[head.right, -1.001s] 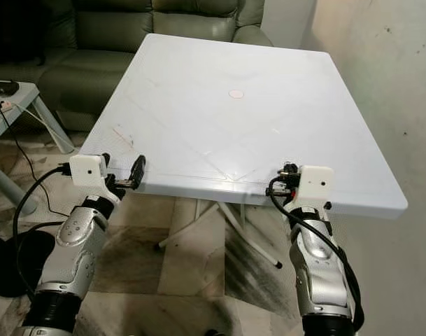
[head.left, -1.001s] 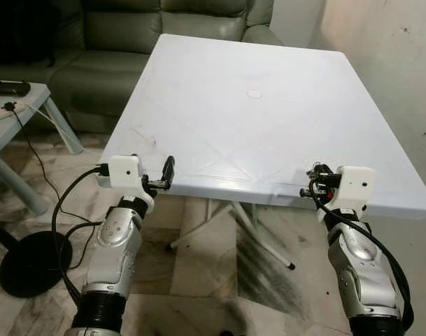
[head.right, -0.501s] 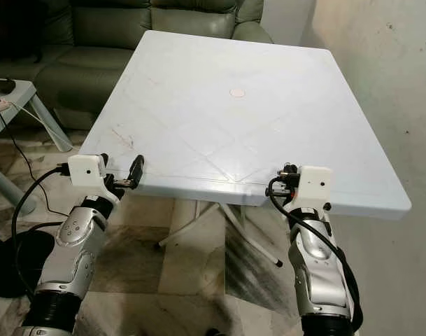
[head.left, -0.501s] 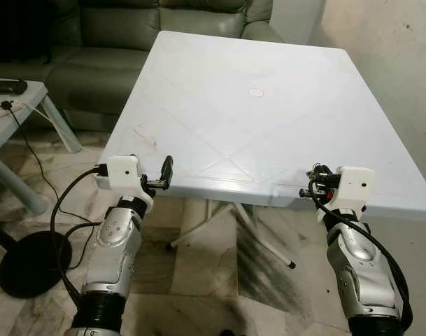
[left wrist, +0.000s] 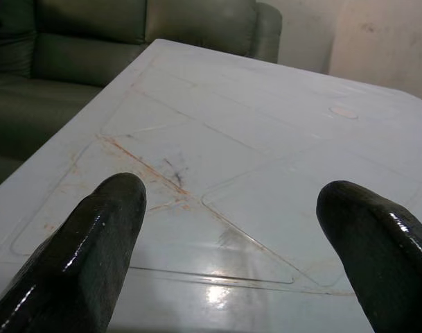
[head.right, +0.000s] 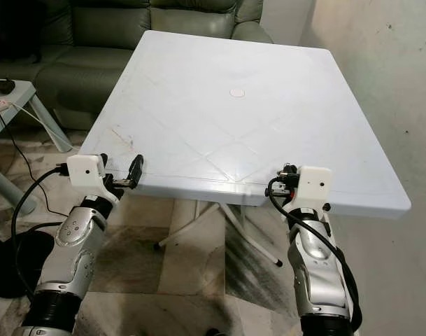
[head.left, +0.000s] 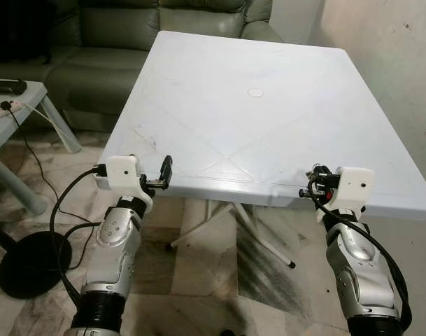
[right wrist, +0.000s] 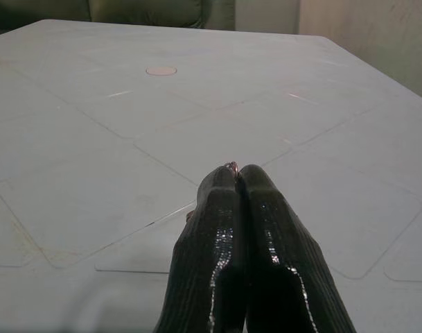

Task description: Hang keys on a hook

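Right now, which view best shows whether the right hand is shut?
The right wrist view: the right hand has its fingers pressed together, something small glinting at the tips. In both eye views it is small at the table edge.

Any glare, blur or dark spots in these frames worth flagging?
Eye views: sharp, evenly lit, soft shadow under the white table. Left wrist view: small glare patch on the near tabletop, fingers blurred close up. Right wrist view: sharp, highlights streak the shut fingers.

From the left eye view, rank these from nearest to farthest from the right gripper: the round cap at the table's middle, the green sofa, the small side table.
1. Round cap, on the white table ahead of the right gripper.
2. Green sofa, beyond the table's far left corner.
3. Small side table, far left; close to the sofa's distance.
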`<state>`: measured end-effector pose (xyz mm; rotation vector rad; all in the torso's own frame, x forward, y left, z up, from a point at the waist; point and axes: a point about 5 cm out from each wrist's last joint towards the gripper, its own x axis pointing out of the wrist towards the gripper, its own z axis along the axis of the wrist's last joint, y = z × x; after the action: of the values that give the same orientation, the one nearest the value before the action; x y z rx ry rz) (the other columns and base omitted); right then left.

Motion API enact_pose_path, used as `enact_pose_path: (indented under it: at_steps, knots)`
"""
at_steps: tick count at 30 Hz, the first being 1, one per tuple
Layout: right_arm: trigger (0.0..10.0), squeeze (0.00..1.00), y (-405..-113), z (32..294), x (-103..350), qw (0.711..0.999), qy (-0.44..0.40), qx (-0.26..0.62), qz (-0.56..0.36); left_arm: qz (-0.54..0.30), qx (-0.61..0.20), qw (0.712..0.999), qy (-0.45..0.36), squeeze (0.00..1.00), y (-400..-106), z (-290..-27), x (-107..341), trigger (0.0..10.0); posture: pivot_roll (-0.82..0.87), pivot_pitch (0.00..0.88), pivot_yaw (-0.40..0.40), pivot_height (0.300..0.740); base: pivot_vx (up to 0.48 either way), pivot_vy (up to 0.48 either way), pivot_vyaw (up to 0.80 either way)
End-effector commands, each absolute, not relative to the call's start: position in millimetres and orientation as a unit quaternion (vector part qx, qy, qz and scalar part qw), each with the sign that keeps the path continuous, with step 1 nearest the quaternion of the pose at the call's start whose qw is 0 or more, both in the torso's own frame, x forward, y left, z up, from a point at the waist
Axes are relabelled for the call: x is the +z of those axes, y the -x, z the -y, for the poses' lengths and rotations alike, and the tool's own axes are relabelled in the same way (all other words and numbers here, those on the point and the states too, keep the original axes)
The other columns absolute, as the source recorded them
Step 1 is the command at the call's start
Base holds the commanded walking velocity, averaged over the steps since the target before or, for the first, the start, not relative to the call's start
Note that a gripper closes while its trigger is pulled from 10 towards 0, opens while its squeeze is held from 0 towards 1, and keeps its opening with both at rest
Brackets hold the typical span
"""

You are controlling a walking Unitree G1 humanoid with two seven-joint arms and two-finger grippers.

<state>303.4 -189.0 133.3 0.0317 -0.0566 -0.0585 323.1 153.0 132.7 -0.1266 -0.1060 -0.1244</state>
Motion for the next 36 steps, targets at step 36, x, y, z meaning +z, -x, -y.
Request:
enact_pose_path:
  at_steps: [36]
  knots:
    - [10.0, 0.00, -297.5, 186.9, 131.5, 1.000, -0.010, -0.015, 0.021, 0.035, -0.062, 0.995, 0.067, 0.00, -317.0, -151.2, 125.8, 10.0, 0.02, 0.083, -0.045, 0.740, 0.000, 0.064, -0.69]
